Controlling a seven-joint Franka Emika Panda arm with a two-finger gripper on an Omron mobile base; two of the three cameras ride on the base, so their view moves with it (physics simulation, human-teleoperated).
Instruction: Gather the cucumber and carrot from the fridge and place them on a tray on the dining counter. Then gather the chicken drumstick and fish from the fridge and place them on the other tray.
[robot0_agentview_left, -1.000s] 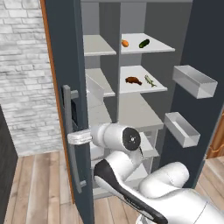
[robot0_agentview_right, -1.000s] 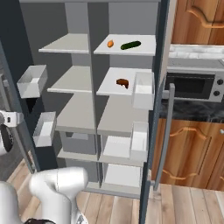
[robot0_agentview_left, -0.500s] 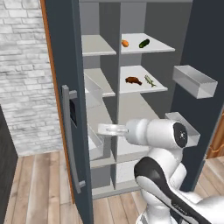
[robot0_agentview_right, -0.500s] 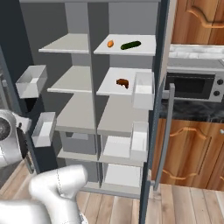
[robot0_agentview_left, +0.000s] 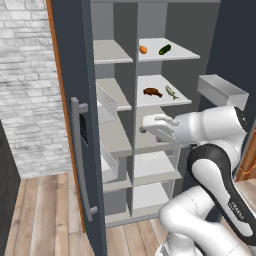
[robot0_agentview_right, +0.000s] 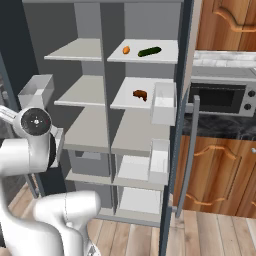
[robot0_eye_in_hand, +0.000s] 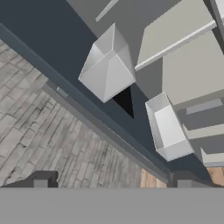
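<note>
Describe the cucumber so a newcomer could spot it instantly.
Look in the open fridge, right-hand column, top shelf. Two items lie there; the cucumber is the long dark green one, farther right than the small round orange carrot.

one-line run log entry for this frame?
stage: fridge doors open, nothing picked | gripper: open, empty | carrot, cucumber: top shelf | drumstick, fish: shelf below

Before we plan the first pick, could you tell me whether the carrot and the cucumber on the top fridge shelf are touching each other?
Apart. In the left base view the carrot and cucumber lie side by side with bare shelf between them.
</note>
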